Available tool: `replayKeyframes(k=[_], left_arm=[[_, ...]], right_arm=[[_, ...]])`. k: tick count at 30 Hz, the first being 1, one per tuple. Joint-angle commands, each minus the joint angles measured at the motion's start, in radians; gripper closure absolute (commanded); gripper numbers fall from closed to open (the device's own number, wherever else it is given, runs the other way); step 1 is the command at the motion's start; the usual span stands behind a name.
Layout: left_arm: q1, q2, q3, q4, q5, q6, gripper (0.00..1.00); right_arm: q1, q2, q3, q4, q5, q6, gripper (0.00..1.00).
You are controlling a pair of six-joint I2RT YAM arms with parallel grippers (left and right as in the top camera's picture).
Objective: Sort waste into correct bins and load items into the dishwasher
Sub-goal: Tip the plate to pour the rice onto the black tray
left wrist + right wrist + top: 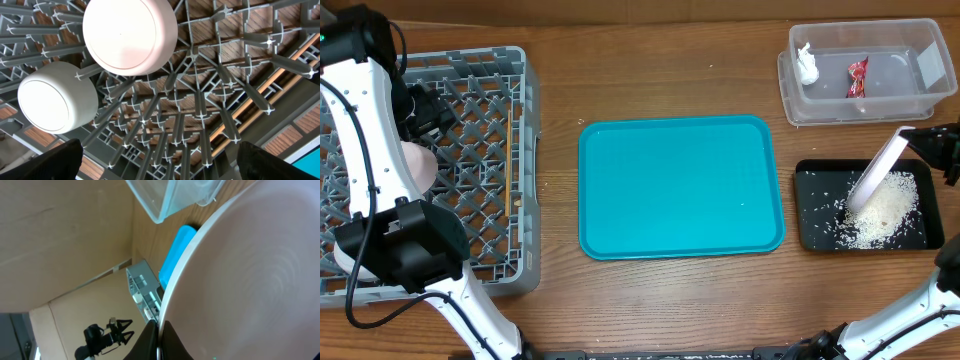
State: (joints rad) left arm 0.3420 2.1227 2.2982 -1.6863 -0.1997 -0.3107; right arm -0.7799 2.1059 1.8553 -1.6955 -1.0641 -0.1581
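The grey dish rack (520,120) stands at the left. In the left wrist view it (200,100) holds a white-pinkish bowl (130,35), a white cup or bowl (57,97) and wooden chopsticks (260,102). My left gripper (160,165) is open and empty above the rack. My right gripper (159,330) is shut on the rim of the large white plate (250,280). It holds the plate (878,170) tilted over the black tray (810,215), where rice crumbs (880,215) lie. The clear tub (920,45) holds the white tissue (807,64) and the red wrapper (858,76).
The teal serving tray (680,185) lies bare in the middle of the wooden table, between the rack and the bins. The left arm's white links reach over the rack's left side.
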Motion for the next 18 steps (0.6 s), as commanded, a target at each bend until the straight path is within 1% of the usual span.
replayKeyframes(k=[1, 9, 11, 15, 18], left_arm=[[-0.004, -0.018, 0.020, 0.000, -0.013, 0.008, 0.00], [-0.004, -0.018, 0.020, 0.000, -0.013, 0.008, 0.00], [-0.004, -0.018, 0.020, 0.000, -0.013, 0.008, 0.00], [-0.004, -0.017, 0.020, 0.000, -0.013, 0.008, 0.00], [-0.004, -0.018, 0.020, 0.000, -0.013, 0.008, 0.00]], right_arm=[[-0.011, -0.022, -0.003, 0.000, -0.067, -0.021, 0.96], [-0.013, -0.117, -0.003, 0.001, -0.090, -0.017, 0.96], [-0.012, -0.144, -0.003, 0.001, -0.092, 0.028, 0.96], [-0.011, -0.165, -0.003, 0.026, -0.094, 0.028, 0.96], [-0.005, -0.179, -0.015, 0.000, -0.117, 0.032, 0.96]])
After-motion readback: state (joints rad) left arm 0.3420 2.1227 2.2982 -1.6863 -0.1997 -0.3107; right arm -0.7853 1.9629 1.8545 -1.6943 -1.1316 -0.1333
